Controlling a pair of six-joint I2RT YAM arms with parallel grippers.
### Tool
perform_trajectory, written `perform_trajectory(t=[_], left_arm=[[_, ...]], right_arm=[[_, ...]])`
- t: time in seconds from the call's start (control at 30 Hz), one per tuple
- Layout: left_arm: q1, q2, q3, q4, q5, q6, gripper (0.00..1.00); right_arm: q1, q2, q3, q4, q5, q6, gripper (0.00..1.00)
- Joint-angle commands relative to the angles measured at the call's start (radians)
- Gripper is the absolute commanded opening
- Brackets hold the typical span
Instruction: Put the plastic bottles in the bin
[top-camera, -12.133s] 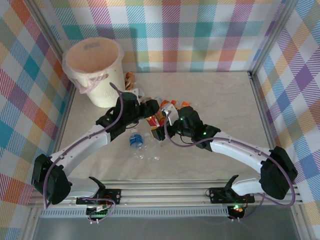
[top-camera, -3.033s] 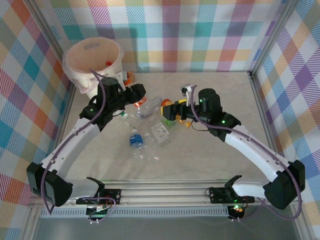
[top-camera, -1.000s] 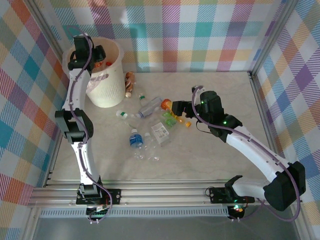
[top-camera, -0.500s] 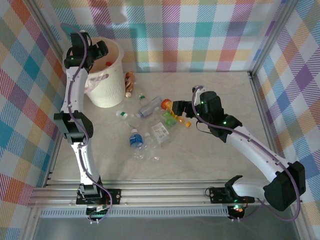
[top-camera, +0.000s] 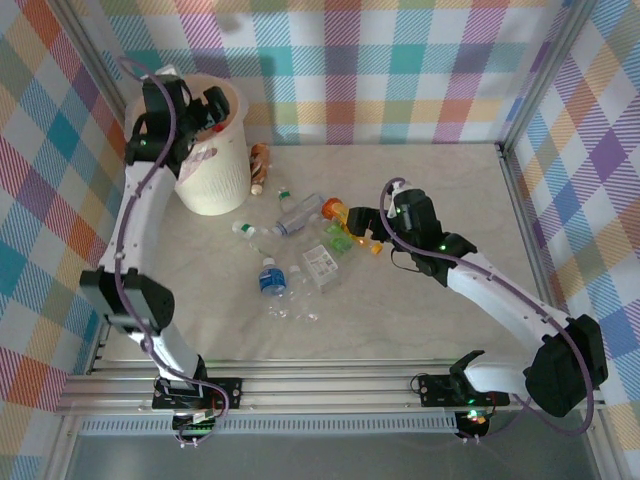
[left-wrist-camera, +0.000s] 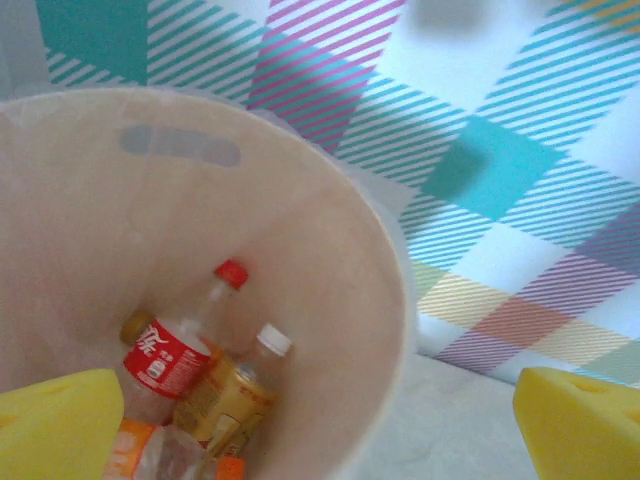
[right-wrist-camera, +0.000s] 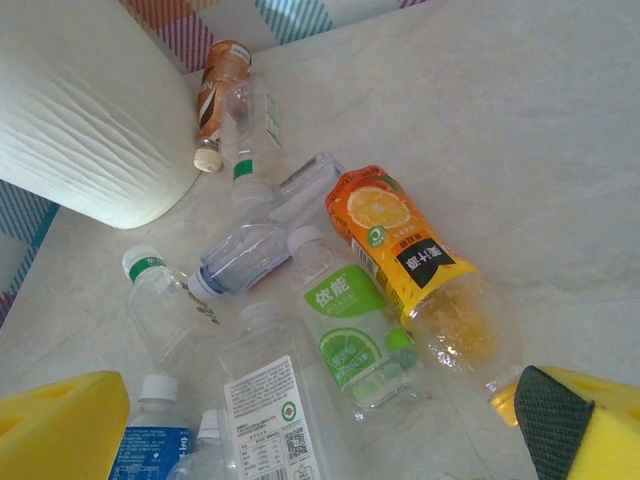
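The bin (top-camera: 215, 185), a cream-white bucket with a bag liner, stands at the back left. My left gripper (top-camera: 205, 110) hovers over its mouth, open, with nothing between its yellow pads (left-wrist-camera: 60, 420). Inside the bin (left-wrist-camera: 330, 250) lie a red-labelled bottle (left-wrist-camera: 165, 360) and a yellow-labelled bottle (left-wrist-camera: 225, 395). Several plastic bottles lie on the table's middle. My right gripper (right-wrist-camera: 320, 430) is open just above a green-labelled bottle (right-wrist-camera: 350, 325) and an orange-labelled bottle (right-wrist-camera: 410, 255), holding nothing. In the top view the right gripper (top-camera: 362, 228) is at the right edge of that pile.
A brown bottle (top-camera: 259, 165) lies against the bin's right side. A bluish clear bottle (top-camera: 298, 213), a white-labelled one (top-camera: 320, 265) and a blue-labelled one (top-camera: 270, 280) are scattered left of the right gripper. Checked walls close in the table at the back and sides.
The left jaws have spread wide above the bin, and the left arm has risen and swung over to the bin. The right arm has shifted sideways.
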Motion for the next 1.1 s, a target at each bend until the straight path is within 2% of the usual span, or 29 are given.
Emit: perform_trajectory(t=[0.0,0.1,0.2,0.4,0.5,0.63,0.7,0.93,1.07], left_arm=[[-0.049,-0.166,-0.219,0.115,-0.124,-0.077,1.0],[-0.107,-0.294,-0.397,0.127,-0.179,-0.123,1.0],[-0.167,-0.409,-0.547,0.071,-0.228,-0.165,1.0],[-0.22,-0.542,-0.762,-0.061,-0.125,-0.268,1.0],[-0.231,-0.555,-0.845,-0.096,-0.035,-0.286,1.0],[-0.234,-0.541,-0.978,-0.024,0.151,-0.326,1.0],[-0.237,-0.514,-1.018,-0.008,0.2,-0.341,0.98],[-0.256,-0.456,-1.126,0.085,0.344,-0.369,0.95],[-0.269,-0.403,-1.138,0.056,0.353,-0.326,0.95]], right_arm=[[-0.009,-0.015,-0.018,0.051,-0.013,0.02,1.0],[-0.008,-0.019,-0.026,0.061,-0.01,0.021,1.0],[-0.008,-0.023,-0.031,0.069,-0.004,0.027,1.0],[-0.009,-0.035,-0.052,0.103,0.018,0.051,1.0],[-0.008,-0.027,-0.051,0.111,0.015,0.061,1.0],[-0.008,-0.008,-0.04,0.114,0.003,0.07,1.0],[-0.008,0.001,-0.033,0.111,-0.002,0.071,1.0],[-0.008,0.016,-0.016,0.099,-0.005,0.07,1.0],[-0.008,0.023,-0.015,0.103,-0.009,0.077,1.0]])
